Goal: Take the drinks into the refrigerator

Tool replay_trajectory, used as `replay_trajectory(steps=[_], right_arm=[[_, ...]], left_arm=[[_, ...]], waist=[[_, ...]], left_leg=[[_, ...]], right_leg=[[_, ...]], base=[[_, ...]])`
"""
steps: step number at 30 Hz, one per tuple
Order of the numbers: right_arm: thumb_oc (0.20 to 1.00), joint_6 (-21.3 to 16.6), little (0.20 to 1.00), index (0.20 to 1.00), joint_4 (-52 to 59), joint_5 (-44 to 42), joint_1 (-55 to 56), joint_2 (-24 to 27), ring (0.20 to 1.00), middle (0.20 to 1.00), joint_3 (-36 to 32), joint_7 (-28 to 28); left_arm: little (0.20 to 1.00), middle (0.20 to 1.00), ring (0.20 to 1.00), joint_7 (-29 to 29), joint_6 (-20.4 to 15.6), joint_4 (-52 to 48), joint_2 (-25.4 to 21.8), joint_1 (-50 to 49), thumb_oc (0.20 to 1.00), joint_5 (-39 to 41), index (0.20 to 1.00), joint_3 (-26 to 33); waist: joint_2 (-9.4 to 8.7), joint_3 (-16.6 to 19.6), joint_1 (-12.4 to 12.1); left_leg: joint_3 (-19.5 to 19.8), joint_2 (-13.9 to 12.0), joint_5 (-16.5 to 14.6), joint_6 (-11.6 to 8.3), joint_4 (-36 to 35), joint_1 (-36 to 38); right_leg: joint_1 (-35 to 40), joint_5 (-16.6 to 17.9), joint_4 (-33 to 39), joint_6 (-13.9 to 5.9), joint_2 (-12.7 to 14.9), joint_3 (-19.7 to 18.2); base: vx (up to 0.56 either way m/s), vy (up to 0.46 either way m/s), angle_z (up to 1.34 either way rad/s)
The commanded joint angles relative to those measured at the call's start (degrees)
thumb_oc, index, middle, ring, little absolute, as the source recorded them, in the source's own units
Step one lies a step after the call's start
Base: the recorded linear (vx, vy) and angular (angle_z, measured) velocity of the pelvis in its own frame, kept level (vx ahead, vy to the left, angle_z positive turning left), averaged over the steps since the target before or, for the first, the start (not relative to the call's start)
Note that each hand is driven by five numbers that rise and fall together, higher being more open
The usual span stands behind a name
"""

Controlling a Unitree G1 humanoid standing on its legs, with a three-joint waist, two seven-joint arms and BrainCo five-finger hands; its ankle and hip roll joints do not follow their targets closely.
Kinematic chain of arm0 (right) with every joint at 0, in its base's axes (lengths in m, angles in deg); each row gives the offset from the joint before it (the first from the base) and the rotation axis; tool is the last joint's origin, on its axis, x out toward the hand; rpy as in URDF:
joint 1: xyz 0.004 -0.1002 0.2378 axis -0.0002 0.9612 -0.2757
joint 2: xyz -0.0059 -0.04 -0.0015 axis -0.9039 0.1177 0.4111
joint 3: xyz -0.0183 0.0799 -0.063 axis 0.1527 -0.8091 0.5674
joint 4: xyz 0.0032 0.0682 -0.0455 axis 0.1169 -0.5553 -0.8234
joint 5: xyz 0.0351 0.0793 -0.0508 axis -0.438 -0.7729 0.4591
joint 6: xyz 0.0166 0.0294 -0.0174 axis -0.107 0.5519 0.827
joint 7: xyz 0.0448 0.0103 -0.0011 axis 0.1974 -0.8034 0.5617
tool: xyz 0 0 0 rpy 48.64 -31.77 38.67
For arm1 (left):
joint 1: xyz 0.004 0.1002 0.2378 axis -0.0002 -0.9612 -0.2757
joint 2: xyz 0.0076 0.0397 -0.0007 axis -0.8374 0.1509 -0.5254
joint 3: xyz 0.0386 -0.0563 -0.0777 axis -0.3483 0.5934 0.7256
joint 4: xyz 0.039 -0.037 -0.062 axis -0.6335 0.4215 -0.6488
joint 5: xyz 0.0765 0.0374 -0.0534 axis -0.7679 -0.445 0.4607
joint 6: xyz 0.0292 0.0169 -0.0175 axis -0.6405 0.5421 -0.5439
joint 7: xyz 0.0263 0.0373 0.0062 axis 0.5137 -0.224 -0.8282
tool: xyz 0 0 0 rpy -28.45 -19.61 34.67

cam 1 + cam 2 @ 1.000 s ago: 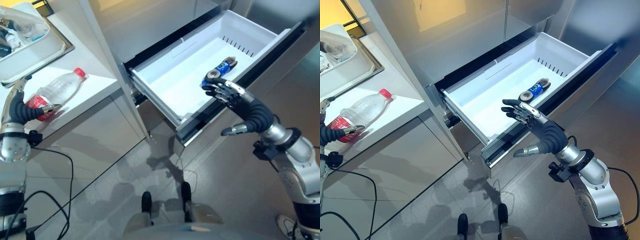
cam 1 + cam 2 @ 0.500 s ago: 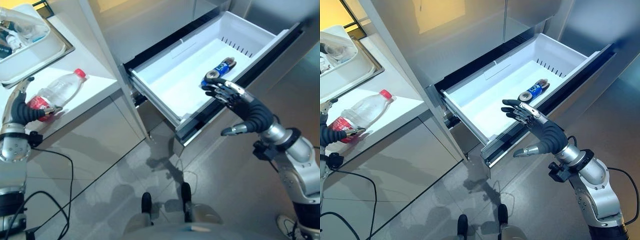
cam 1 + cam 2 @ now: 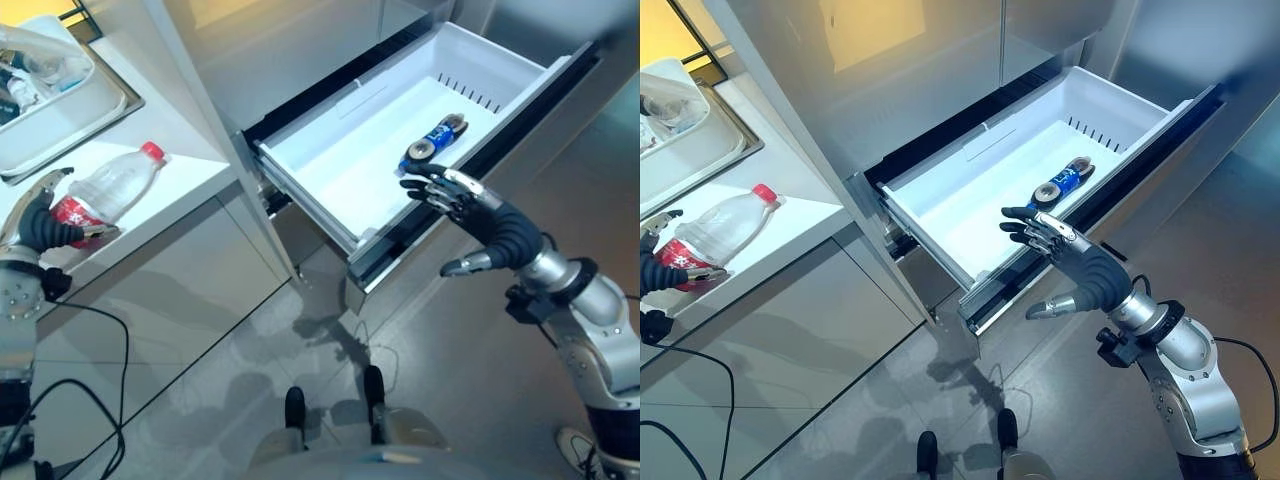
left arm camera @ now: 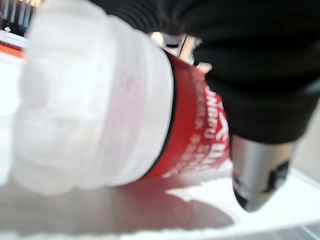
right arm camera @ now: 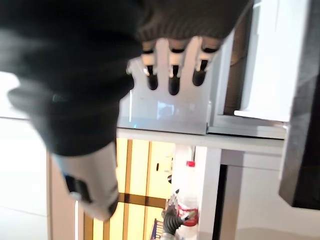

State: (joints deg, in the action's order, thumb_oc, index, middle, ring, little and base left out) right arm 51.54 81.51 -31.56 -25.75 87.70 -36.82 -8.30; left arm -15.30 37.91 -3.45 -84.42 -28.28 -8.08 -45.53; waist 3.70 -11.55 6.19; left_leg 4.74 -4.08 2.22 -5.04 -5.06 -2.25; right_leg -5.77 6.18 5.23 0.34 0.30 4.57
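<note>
Little has moved; our left hand (image 3: 38, 222) still stays open beside the plastic bottle (image 3: 108, 189) lying at centre-left, cap pointing toward the open drawer (image 3: 330, 190). Right hand (image 3: 470, 205) hovers spread by the can (image 3: 433, 141).

Glossy grey tiled floor (image 3: 230, 340), white counter (image 3: 185, 170).

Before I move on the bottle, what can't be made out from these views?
- Bottle cap end: cut off in the left wrist view.
- Can in the drawer: too small to read.
- Tray contents: cut by the edge.
</note>
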Motion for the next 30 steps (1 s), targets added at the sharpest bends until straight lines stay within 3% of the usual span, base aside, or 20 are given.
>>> replay_trajectory(steps=[1,12,19,30], right_arm=[[1.000,-1.77,1.000,1.000,3.53,-1.50,-0.68,-1.61,1.000,1.000,-2.88,0.55],[1.000,-1.38,1.000,1.000,4.49,-2.10,-0.21,-1.29,1.000,1.000,-3.67,1.33],[1.000,-0.40,1.000,1.000,4.99,-2.67,0.04,-0.36,1.000,1.000,-4.15,2.54],[1.000,0.10,1.000,1.000,5.16,-3.06,0.42,0.32,1.000,1.000,-3.94,3.72]], left_arm=[[1.000,1.000,1.000,1.19,0.49,4.80,-2.57,1.66,1.000,-0.86,1.000,-1.28],[1.000,1.000,1.000,4.13,0.96,8.06,-2.37,-0.57,1.000,-0.33,1.000,-1.60],[1.000,1.000,1.000,10.65,1.31,7.26,-5.98,-2.61,1.000,-2.58,1.000,-2.30],[1.000,1.000,1.000,14.09,-0.20,4.11,-10.56,-3.24,1.000,-8.53,1.000,-3.80]], waist=[[-1.68,-0.83,0.74],[-1.15,-1.31,0.88],[-0.84,-1.30,0.89],[-0.67,-1.35,1.25]], left_leg=[[0.02,2.22,-7.28,3.83,0.14,5.56],[-0.43,2.22,-7.12,4.04,0.22,5.61],[-0.57,2.33,-7.06,4.02,0.30,5.89],[-1.09,2.39,-7.12,3.96,0.30,6.06]], right_leg=[[2.86,-13.68,-7.51,-2.97,1.56,0.10],[1.98,-13.82,-8.56,-2.91,1.56,-0.33],[2.31,-13.62,-8.49,-2.84,1.53,-0.37],[2.51,-13.04,-7.90,-2.94,1.59,-0.86]], base=[[0.00,0.000,0.00],[-0.02,-0.001,-0.04],[-0.01,-0.003,0.00],[0.00,0.000,0.00]])
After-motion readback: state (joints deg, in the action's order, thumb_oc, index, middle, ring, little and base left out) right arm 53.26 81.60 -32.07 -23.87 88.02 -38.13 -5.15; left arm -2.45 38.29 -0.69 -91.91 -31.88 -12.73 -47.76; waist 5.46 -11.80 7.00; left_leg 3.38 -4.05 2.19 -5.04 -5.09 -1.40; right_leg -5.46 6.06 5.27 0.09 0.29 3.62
